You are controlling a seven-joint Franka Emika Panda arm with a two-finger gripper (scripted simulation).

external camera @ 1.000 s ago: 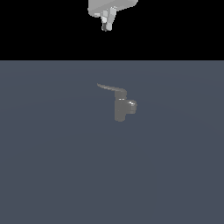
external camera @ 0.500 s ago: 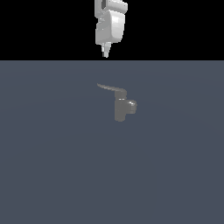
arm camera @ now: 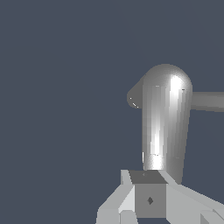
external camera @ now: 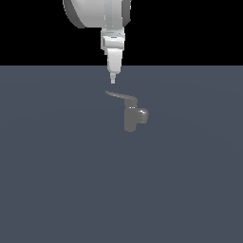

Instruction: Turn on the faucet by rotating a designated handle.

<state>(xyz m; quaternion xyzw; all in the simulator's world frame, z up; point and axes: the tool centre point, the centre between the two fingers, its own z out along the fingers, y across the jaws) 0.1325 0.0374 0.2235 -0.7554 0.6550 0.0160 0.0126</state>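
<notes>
A small dull-grey faucet (external camera: 131,117) stands near the middle of a flat, matte slate-blue surface (external camera: 57,180), its short upright cylinder body carrying a stubby rounded spout on the side toward the exterior view's right. From the top of the body the handle (external camera: 119,97), a thin, flat, slightly curved lever, reaches toward the exterior view's left and tapers to a fine point. The metal has a soft brushed sheen; in the wrist view the faucet (arm camera: 166,120) looks like a smooth domed cylinder with bright vertical highlights. The white, glossy arm comes down from the upper edge of the exterior view, and its tool (external camera: 113,79) narrows to a slim tip that hangs just above the pointed end of the handle, apart from it. The two fingers appear pressed together with no gap visible between them, holding nothing. In the wrist view the tool (arm camera: 148,199) shows pale, faceted, blocky fingers (arm camera: 118,203) meeting around a darker grey square pad
</notes>
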